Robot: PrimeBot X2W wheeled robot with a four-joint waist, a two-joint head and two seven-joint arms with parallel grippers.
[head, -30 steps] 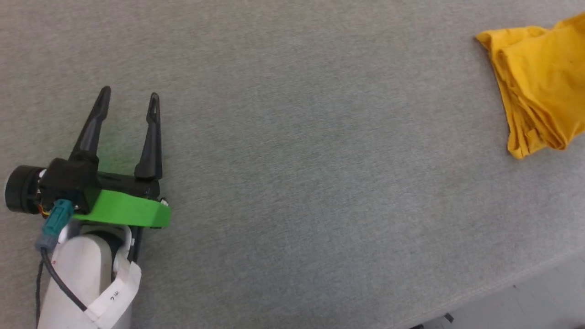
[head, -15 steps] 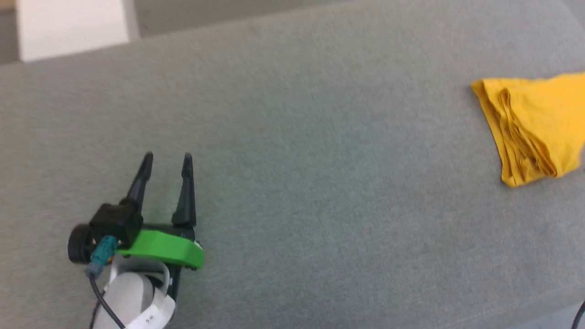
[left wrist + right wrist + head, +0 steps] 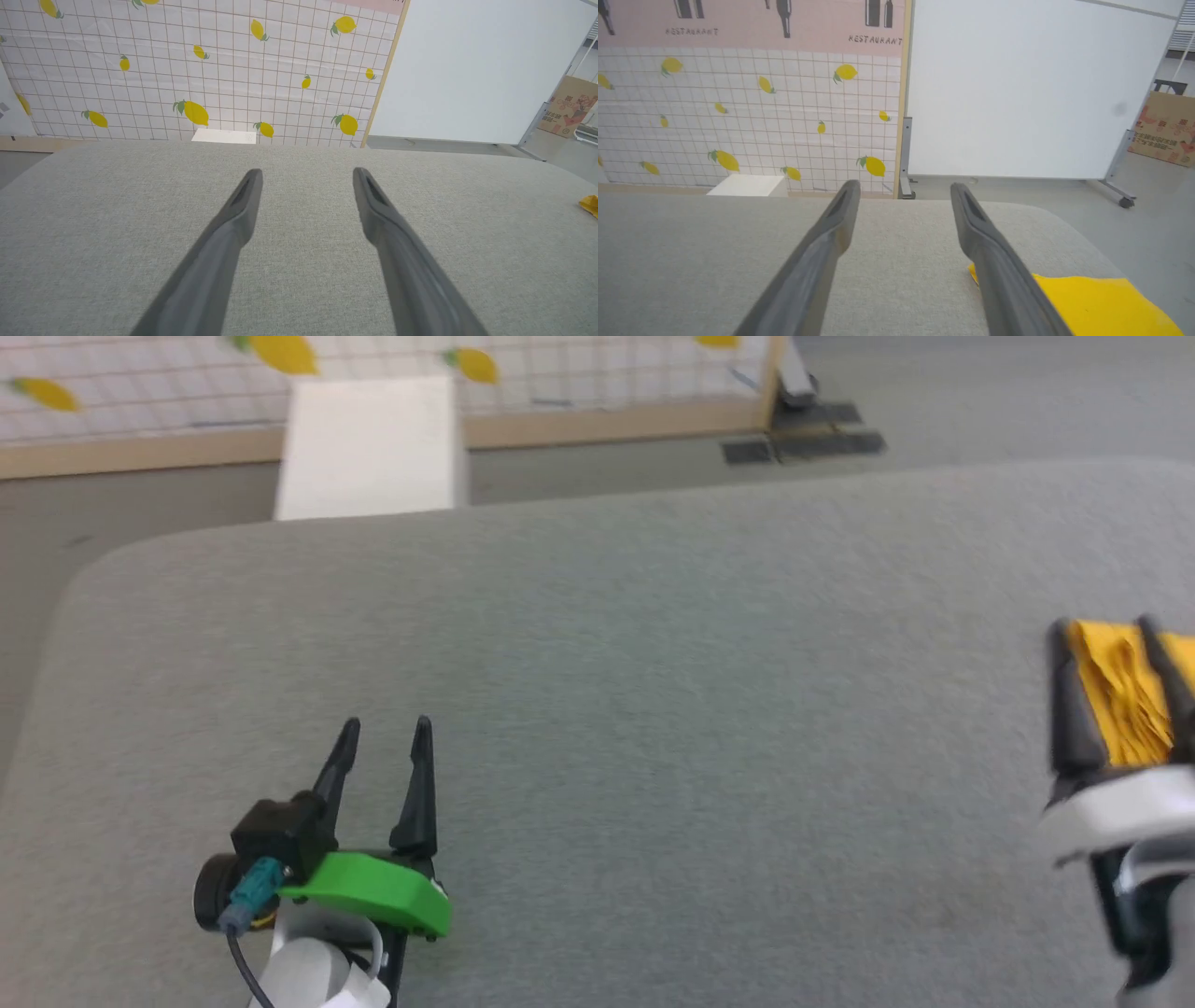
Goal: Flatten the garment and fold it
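Note:
The garment (image 3: pixel 1120 700), bright yellow and folded into a layered stack, lies on the grey table (image 3: pixel 653 691) at the far right. My right gripper (image 3: pixel 1102 625) hovers just in front of it, open. In the right wrist view the garment (image 3: pixel 1087 303) lies flat past the right finger, and the right gripper (image 3: pixel 904 185) has nothing between its fingers. My left gripper (image 3: pixel 386 723) is open over bare table at the lower left, far from the cloth. In the left wrist view the left gripper (image 3: pixel 307 172) is empty and a yellow sliver of the garment (image 3: pixel 589 204) shows at the right edge.
The table's rounded far-left corner (image 3: pixel 84 588) and far edge are in view. A white box (image 3: pixel 369 448) stands on the floor beyond it, before a lemon-print wall (image 3: pixel 187 70). A whiteboard (image 3: pixel 1017 88) and a cardboard box (image 3: pixel 567 105) stand to the right.
The head camera has tilted up, so the table's far edge and the wall now show. My right gripper has come into the head view at the right, open in front of the folded garment.

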